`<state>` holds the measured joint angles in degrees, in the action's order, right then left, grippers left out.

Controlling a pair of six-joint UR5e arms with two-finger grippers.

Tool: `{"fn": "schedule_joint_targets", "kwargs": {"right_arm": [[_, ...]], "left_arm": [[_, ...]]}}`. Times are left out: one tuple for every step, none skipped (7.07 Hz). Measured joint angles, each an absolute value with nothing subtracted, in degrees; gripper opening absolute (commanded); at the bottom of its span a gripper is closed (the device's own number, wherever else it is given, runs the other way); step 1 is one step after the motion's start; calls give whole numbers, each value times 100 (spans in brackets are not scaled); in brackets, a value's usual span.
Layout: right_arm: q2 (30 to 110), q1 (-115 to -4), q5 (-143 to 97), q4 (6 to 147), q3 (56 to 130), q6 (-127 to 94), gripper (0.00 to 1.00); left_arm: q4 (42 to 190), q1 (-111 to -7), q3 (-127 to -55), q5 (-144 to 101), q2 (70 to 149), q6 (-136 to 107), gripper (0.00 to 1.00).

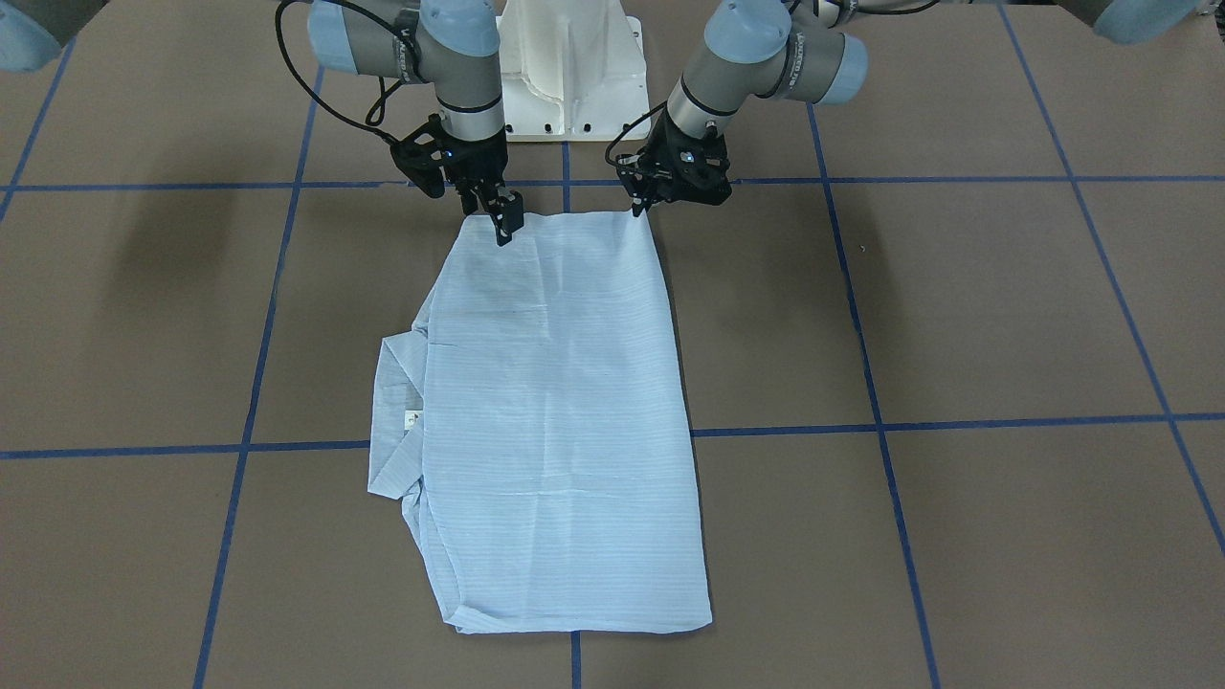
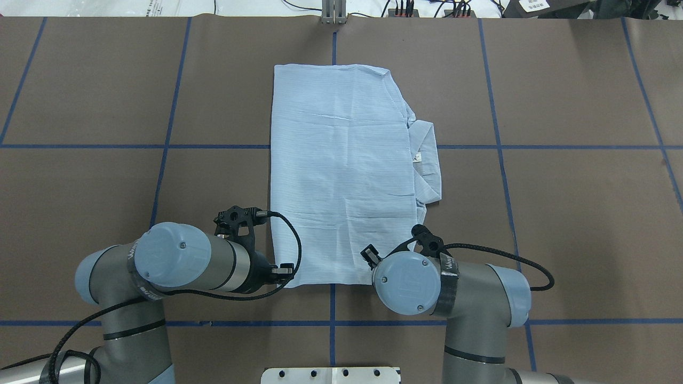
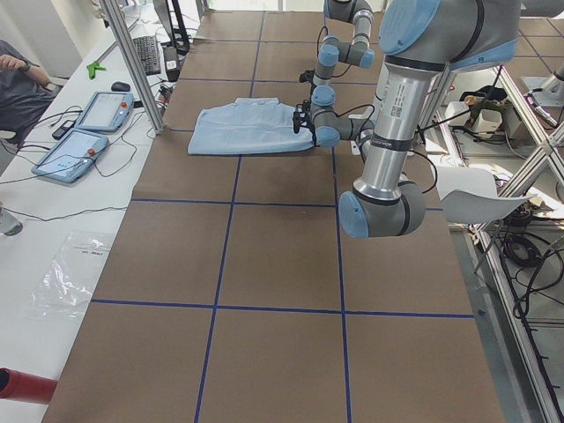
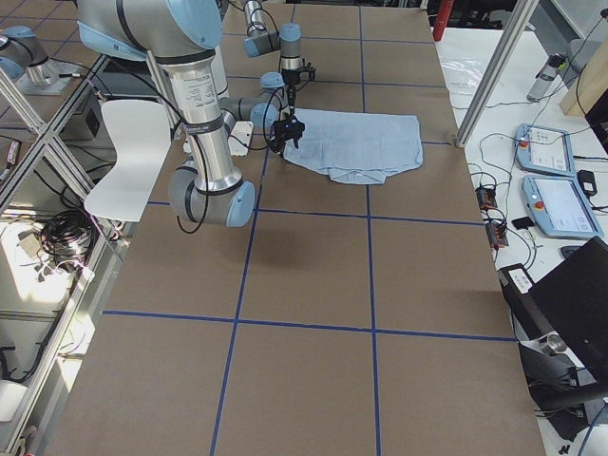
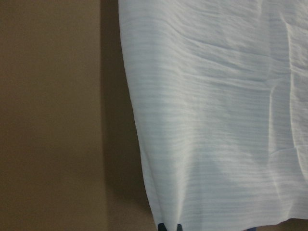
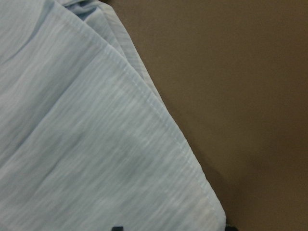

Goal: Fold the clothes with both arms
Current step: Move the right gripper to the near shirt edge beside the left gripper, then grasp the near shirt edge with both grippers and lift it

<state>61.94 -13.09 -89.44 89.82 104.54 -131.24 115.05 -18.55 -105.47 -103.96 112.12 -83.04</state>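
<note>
Shirt (image 1: pixel 565 402) lies folded into a long rectangle in the middle of the table (image 1: pixel 957 306), and you see its collar (image 1: pixel 392 421) sticking out on the robot's right side. Both grippers are at the edge nearest the robot's base, one at each corner. The left gripper (image 1: pixel 639 206) has its fingers pressed together on the shirt corner. The right gripper (image 1: pixel 504 228) is spread wide, with its fingertips (image 6: pixel 117 228) on either side of the other corner.
</note>
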Motion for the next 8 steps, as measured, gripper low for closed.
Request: {"fn": "schedule_joint_targets", "kwargs": {"right_arm": [[6101,-1302,-8917,8982,10337,-13168,26],[6035,-1302,-8906,8987,10274,-13189,0],[6003,-1302,-8897,8980,10258,-13197,0],[5993,-1307,-8897,8981,10274,-13200,0],[5994,-1316,-8902,8982,10303,-13197,0],[5999,-1333,-8914,8988,10365,-13184,0],[6001,-1355,-8928,9026,10448,-13164,0],[6002,-1365,-8935,9083,10506,-13141,0]], "left_arm": [[11505,-1855,-10547,-10397,11213,-8302,0],[11505,-1854,-10547,-10397,11207,-8302,0],[11505,-1854,-10547,-10397,11199,-8301,0],[11505,-1854,-10547,-10396,11200,-8303,0],[11505,-1854,-10547,-10392,11207,-8305,0],[11505,-1854,-10547,-10391,11217,-8304,0],[11505,-1854,-10547,-10397,11220,-8300,0],[11505,-1855,-10552,-10406,11225,-8298,0]]}}
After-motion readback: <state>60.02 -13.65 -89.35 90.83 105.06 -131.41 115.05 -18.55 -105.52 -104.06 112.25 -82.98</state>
